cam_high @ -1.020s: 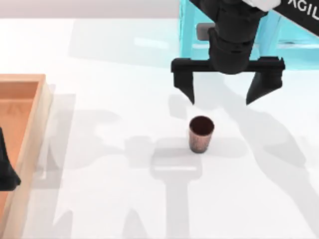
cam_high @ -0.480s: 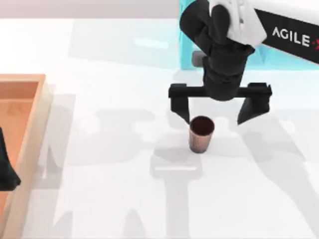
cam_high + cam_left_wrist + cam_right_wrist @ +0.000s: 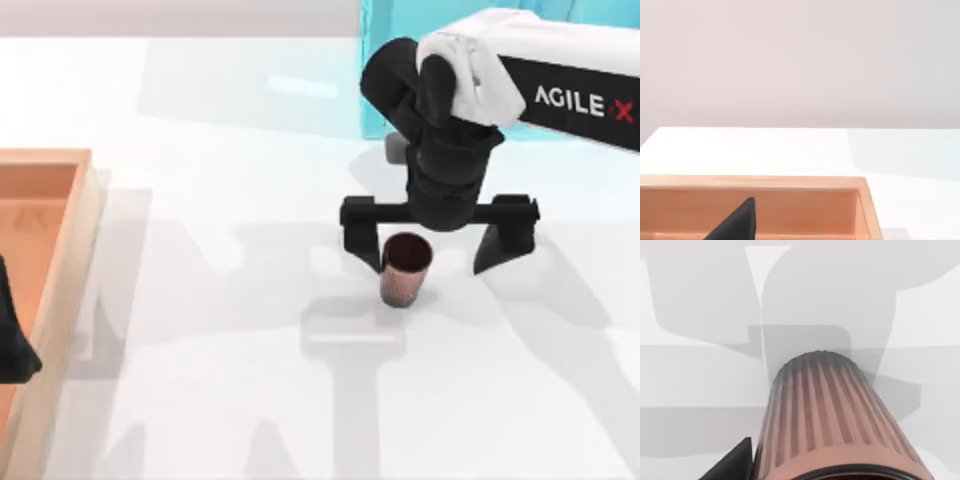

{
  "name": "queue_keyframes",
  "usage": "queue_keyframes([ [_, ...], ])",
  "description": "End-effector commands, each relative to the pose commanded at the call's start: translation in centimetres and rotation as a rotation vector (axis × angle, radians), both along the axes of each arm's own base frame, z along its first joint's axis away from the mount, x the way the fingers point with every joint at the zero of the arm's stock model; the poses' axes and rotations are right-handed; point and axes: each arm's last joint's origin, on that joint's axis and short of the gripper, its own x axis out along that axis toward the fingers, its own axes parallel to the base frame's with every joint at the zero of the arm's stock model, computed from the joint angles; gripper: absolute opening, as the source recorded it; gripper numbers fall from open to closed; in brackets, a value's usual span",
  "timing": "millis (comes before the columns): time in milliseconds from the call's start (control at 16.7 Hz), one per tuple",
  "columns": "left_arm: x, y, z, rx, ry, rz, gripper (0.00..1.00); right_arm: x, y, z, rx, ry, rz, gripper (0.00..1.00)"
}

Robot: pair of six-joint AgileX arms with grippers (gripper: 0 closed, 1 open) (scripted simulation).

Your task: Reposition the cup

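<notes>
Right now my right gripper [image 3: 437,246] hangs low over the white worktop [image 3: 220,380] with its jaws spread wide, the copper-toned ribbed cup [image 3: 404,268] standing upright near the middle of the worktop between its two dark fingers [image 3: 362,235], closer to the left-hand one, though I cannot tell whether that finger touches it. In the right wrist view the cup [image 3: 832,425] looms close with one fingertip [image 3: 735,462] just beside its wall. My left gripper [image 3: 12,340] sits parked over the wooden tray [image 3: 70,250] at the worktop's left edge.
</notes>
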Motion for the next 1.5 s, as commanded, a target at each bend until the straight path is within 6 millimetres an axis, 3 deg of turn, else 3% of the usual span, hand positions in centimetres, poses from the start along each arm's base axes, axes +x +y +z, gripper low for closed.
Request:
queue_keyframes([
  [780, 0.0, 0.0, 0.0, 0.000, 0.000, 0.000, 1.00, 0.0, 0.0, 0.0, 0.000, 0.000, 0.000, 0.02],
  [1380, 0.0, 0.0, 0.0, 0.000, 0.000, 0.000, 1.00, 0.1, -0.2, 0.1, 0.001, -0.002, -0.003, 0.00],
  [1500, 0.0, 0.0, 0.0, 0.000, 0.000, 0.000, 1.00, 0.6, -1.6, 0.7, 0.002, -0.010, -0.003, 0.00],
])
